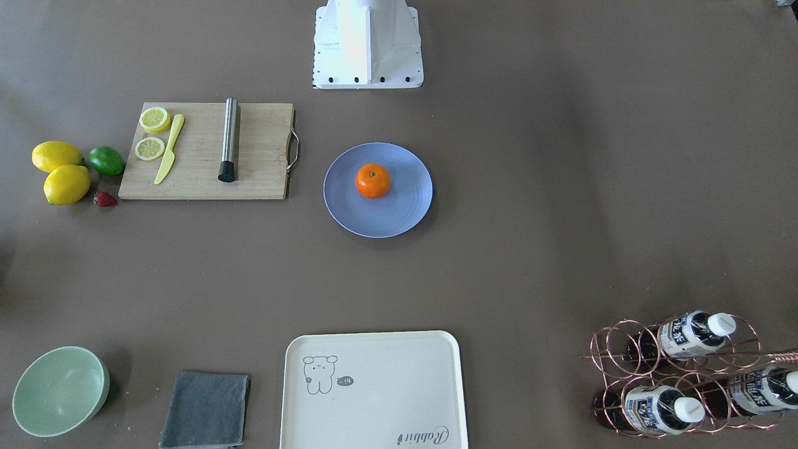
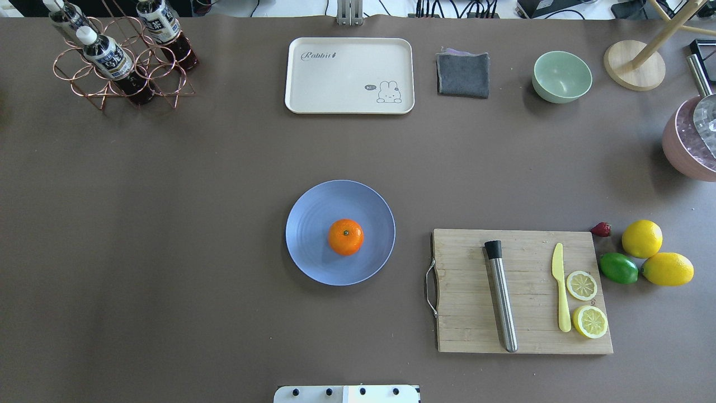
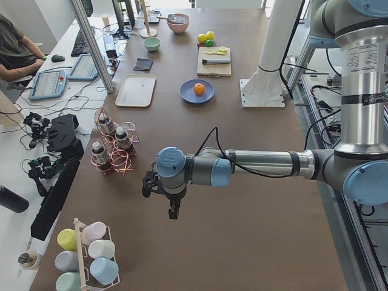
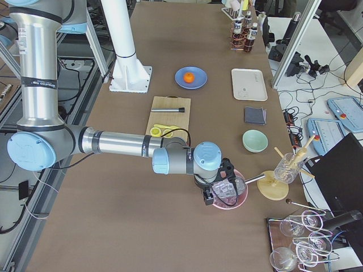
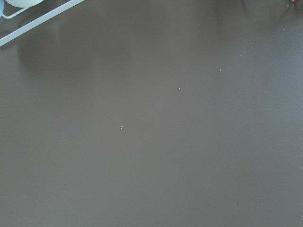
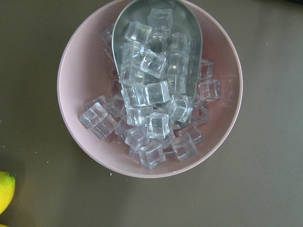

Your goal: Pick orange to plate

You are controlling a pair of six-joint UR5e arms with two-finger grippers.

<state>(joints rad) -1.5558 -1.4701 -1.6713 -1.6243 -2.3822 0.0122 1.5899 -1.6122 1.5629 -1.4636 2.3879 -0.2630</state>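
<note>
The left gripper [image 3: 173,212] and right gripper [image 4: 211,195] hang far from the plate [image 2: 313,246]; they stand wide open. The orange [image 2: 345,237] sits on it.

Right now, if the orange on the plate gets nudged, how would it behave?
Round and resting free near the middle, the orange would probably roll at a nudge. The plate looks nearly flat, so its rim may hardly stop it. Much smaller than the plate, the orange is likely light to lift.
</note>
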